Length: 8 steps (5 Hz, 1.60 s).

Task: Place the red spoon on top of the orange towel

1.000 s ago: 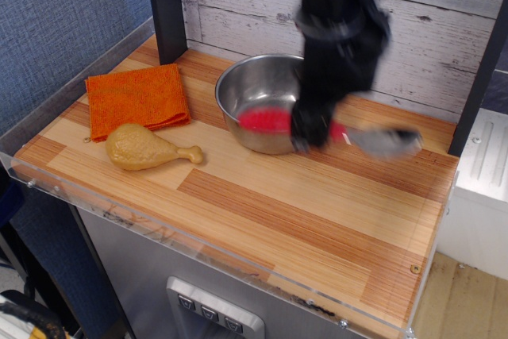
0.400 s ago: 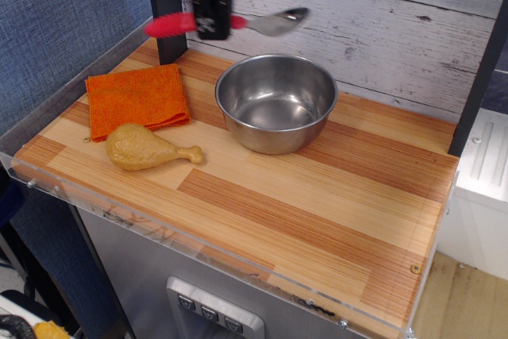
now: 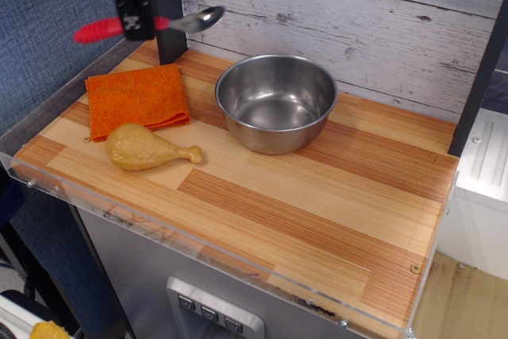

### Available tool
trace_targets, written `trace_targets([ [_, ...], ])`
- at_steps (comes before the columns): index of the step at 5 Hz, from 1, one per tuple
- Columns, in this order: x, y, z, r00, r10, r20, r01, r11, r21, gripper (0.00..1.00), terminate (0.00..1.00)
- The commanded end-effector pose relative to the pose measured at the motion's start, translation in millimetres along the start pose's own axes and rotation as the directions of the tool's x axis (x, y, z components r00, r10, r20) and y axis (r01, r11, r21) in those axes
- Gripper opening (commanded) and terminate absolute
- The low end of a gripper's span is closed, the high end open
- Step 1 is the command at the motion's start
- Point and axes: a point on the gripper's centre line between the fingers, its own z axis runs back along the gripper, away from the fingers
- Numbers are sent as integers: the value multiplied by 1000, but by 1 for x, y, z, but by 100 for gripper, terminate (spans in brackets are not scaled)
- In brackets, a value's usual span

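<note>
My gripper (image 3: 136, 23) is at the top left, high above the table, and is shut on the red spoon (image 3: 100, 31). The spoon lies level in the air, its red handle pointing left and its silver bowl (image 3: 198, 19) pointing right. The orange towel (image 3: 136, 99) lies flat on the wooden table's back left, below and slightly in front of the spoon. Nothing lies on the towel.
A steel bowl (image 3: 276, 101) stands at the back middle, nothing in it. A tan toy chicken drumstick (image 3: 144, 148) lies just in front of the towel. A black post (image 3: 167, 13) stands behind the towel. A clear rim (image 3: 48, 89) edges the table's left and front.
The gripper lifted the spoon from beside the steel bowl and carried it up and left; it now hangs above the towel's back edge.
</note>
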Motion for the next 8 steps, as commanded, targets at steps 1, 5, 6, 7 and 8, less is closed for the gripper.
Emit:
trace_targets([
  [1, -33, 3, -24, 995, 99, 3, -99, 995, 34, 0, 0],
  [5, -17, 6, -89, 994, 94, -62, -95, 995, -8, 0, 0],
  [6, -14, 6, -88, 992, 101, -79, -102, 995, -9, 100, 0],
  [7, -12, 3, -84, 992, 97, -80, -97, 995, -3, 100, 0],
  [8, -12, 4, -74, 993, 97, -63, -96, 995, 11, 100, 0],
])
